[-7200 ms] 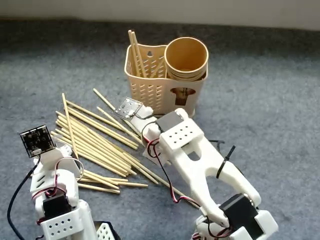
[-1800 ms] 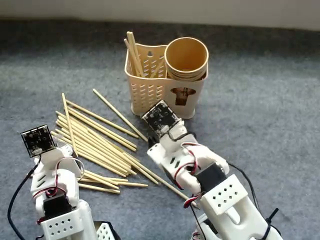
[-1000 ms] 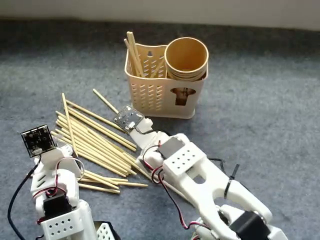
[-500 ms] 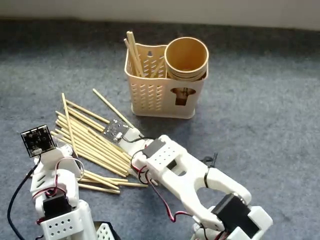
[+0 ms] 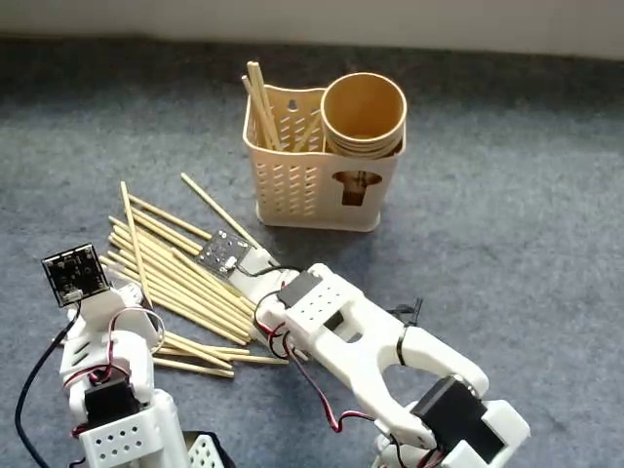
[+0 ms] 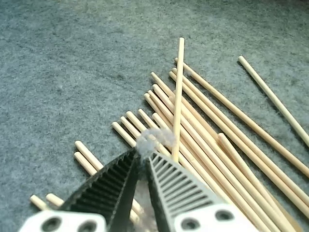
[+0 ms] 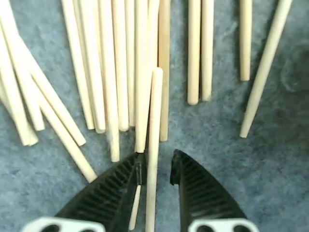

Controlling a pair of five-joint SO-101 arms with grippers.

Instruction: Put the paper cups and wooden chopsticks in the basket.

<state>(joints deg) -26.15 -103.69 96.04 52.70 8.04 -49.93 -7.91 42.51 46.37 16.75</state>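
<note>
Right gripper (image 7: 157,155), narrowly parted astride one chopstick (image 7: 154,111) in the pile (image 5: 180,278) at centre left of the high view: a touching neighbour could be pinched along with it, or the stick nudged out.

A beige perforated plastic basket (image 5: 292,185) stands toward the back of the grey carpeted surface (image 5: 526,224), near mid-width. A stack of tan paper cups (image 5: 364,112) sits in its right part. A few pale wooden chopsticks (image 5: 261,97) stand tilted in its left part. In front of the basket and to its left, a loose pile of wooden chopsticks (image 5: 175,273) lies on the surface, mostly side by side. One crossing stick (image 5: 135,244) rests on top. A lone stick (image 5: 216,210) lies between pile and basket. The right arm's jaws hang over the pile's right edge, a single chopstick (image 7: 153,145) between them. The left arm's jaws sit over the pile's front left.
</note>
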